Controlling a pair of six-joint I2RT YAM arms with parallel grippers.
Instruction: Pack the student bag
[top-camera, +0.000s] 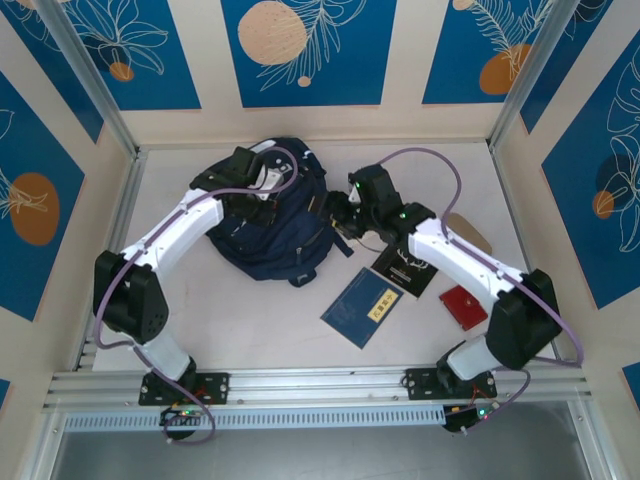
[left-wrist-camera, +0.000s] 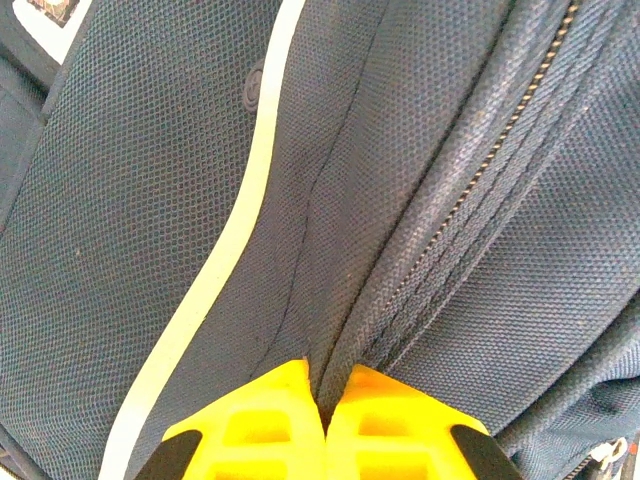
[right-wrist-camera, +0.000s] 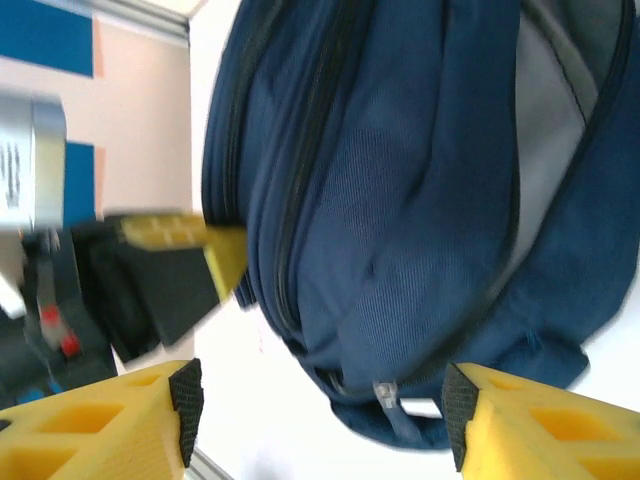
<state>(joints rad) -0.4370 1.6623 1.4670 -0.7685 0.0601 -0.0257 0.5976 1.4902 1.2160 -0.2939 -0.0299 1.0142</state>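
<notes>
The student bag (top-camera: 275, 220) lies slumped on the far middle of the table (top-camera: 250, 320), a little left of centre, with its dark navy fabric bunched into folds. In the left wrist view its zipper (left-wrist-camera: 500, 140) runs diagonally up to the right with its teeth meshed along the stretch in sight. A white stripe (left-wrist-camera: 230, 260) runs to the left of it. The inside of the bag is hidden, so I cannot tell whether anything is in it.

On the table to the near right of the bag lie a blue book (top-camera: 365, 305), a black book (top-camera: 405, 270) just beyond it, and a small red flat item (top-camera: 463, 307) farther right. All three are outside the bag.

The left arm reaches from the near left, up and over the bag. The left gripper (left-wrist-camera: 325, 425) points down onto the top of the bag, its yellow fingers (left-wrist-camera: 265, 425) pressed together on a fold of fabric beside the zipper.

The right arm bends in from the near right. The right gripper (right-wrist-camera: 320, 410) sits at the bag's right side, its fingers spread wide and apparently clear of the fabric.
</notes>
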